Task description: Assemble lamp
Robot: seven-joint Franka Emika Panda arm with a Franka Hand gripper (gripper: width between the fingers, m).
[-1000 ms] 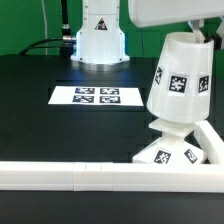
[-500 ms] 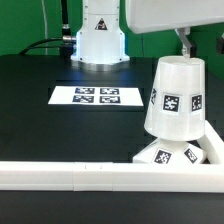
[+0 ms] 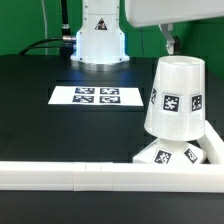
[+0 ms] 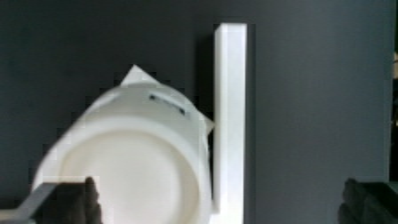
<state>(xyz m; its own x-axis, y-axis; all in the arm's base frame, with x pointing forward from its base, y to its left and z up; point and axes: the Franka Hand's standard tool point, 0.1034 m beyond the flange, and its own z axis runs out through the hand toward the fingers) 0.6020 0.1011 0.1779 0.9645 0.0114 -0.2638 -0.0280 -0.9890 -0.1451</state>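
Observation:
The white conical shade (image 3: 176, 96) stands upright, wide end down, on the tagged square base (image 3: 166, 155) in the corner of the rail at the exterior view's right. The bulb is hidden under the shade. My gripper (image 4: 217, 204) is open and empty above the shade, apart from it. One finger (image 3: 169, 41) shows just above the shade's top. In the wrist view the shade (image 4: 128, 165) lies below, between my dark fingertips (image 4: 63, 200), closer to one of them.
The long white rail (image 3: 70, 176) runs along the table's front and turns up at the right (image 3: 213, 140); it also shows in the wrist view (image 4: 228, 110). The marker board (image 3: 98, 96) lies on the black table. The arm's white pedestal (image 3: 98, 40) stands behind.
The gripper let go of the shade, which went from tilted to upright on the base. The gripper shifted toward the exterior view's left.

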